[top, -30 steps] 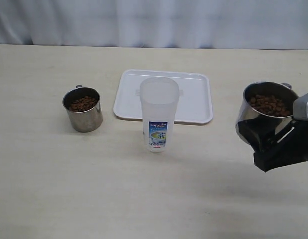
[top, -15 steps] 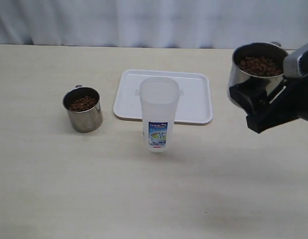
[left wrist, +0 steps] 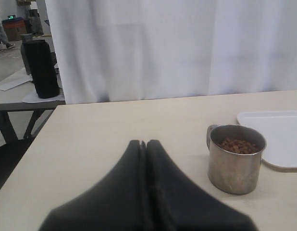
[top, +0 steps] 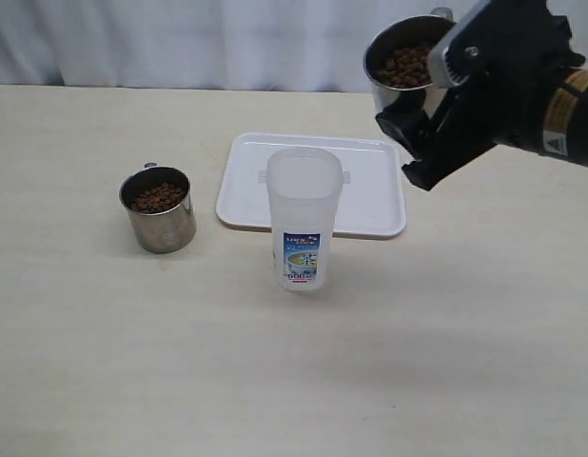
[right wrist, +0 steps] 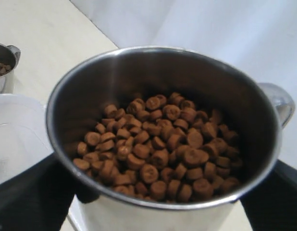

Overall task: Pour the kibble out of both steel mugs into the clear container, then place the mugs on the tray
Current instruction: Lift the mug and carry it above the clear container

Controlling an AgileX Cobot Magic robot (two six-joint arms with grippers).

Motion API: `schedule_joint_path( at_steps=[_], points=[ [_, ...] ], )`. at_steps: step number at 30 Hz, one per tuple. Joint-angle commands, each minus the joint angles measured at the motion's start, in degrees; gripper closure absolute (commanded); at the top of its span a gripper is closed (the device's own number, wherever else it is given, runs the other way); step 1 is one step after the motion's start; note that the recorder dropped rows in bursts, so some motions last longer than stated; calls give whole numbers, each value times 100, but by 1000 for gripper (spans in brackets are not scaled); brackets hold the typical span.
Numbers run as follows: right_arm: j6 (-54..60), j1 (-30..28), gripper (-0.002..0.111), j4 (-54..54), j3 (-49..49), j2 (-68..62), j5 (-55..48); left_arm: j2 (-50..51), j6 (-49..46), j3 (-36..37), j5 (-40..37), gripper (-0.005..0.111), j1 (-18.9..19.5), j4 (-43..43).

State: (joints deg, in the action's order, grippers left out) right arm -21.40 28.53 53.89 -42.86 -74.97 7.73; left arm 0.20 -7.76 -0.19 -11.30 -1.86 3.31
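My right gripper (top: 418, 129) is shut on a steel mug (top: 397, 81) full of kibble (top: 406, 63), held upright in the air above the tray's (top: 375, 186) far right corner. It is higher than the clear container (top: 303, 217) and to its right. In the right wrist view the kibble (right wrist: 158, 144) fills the held mug (right wrist: 139, 60), with a black finger (right wrist: 28, 192) on each side. The second steel mug (top: 161, 217), with kibble (top: 159, 197), stands left of the tray. My left gripper (left wrist: 142, 143) is shut and empty, short of that mug (left wrist: 235, 163).
A white curtain (top: 227, 38) runs along the table's far edge. In the left wrist view a black cylinder (left wrist: 42, 67) stands on another table beyond the table's corner. The container's open rim (right wrist: 14, 139) lies below and beside the held mug.
My right gripper has lifted its mug and carried it left, from near the table's right edge to above the tray's far right corner. The other mug and the container have not moved.
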Motion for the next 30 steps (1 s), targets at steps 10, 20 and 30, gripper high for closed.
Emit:
schedule_joint_path(
  at_steps=[10,20,30],
  points=[
    [1328,497,104,-9,-867,-739,-589,-20,9,19,54,107,19,-26],
    [2427,497,104,276,-911,-1057,-562,-20,9,19,98,107,19,-26],
    [2539,497,104,276,-727,-1002,-497,-20,9,19,98,107,19,-26]
  ],
)
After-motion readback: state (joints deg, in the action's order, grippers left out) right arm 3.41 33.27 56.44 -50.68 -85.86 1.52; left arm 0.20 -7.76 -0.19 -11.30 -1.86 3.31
